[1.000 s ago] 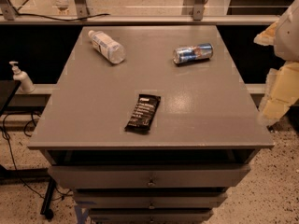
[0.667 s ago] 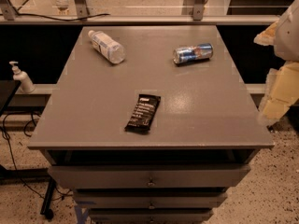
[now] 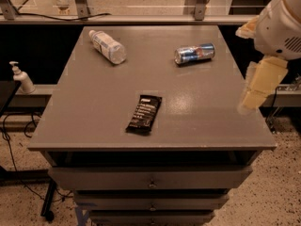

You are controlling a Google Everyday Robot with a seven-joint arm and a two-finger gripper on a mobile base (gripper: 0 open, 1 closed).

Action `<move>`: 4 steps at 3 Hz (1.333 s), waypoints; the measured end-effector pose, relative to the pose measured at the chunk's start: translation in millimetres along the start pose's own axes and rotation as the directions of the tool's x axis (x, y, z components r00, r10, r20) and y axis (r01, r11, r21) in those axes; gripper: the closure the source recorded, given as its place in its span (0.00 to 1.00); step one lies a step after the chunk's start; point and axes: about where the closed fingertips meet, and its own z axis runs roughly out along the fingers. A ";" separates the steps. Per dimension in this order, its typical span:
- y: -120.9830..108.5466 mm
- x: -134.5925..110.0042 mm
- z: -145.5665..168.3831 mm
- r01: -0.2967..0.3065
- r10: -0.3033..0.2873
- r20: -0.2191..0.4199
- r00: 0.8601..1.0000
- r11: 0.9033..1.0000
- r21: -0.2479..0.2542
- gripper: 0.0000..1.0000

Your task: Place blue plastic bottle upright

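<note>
The blue plastic bottle is clear with a white cap and a pale label. It lies on its side at the far left of the grey table top, cap pointing to the far left. My gripper hangs at the right edge of the table, above its near right corner. It is far from the bottle and holds nothing that I can see.
A blue-silver drink can lies on its side at the far right of the table. A dark snack bar lies near the front middle. A small white pump bottle stands on a ledge left of the table. Drawers sit below the table top.
My arm and gripper have moved a little to the left, in over the table's right edge. The bottle, can and snack bar have not moved.
</note>
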 end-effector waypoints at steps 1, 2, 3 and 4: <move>-31.8 -38.7 26.2 0.002 -0.002 0.065 0.998 1.000 0.010 0.00; -58.4 -81.5 47.8 -0.049 0.047 0.136 0.990 0.999 0.009 0.00; -78.0 -124.7 62.9 -0.127 0.124 0.184 0.975 0.992 0.005 0.00; -92.0 -171.6 80.8 -0.249 0.249 0.231 0.941 0.968 -0.026 0.00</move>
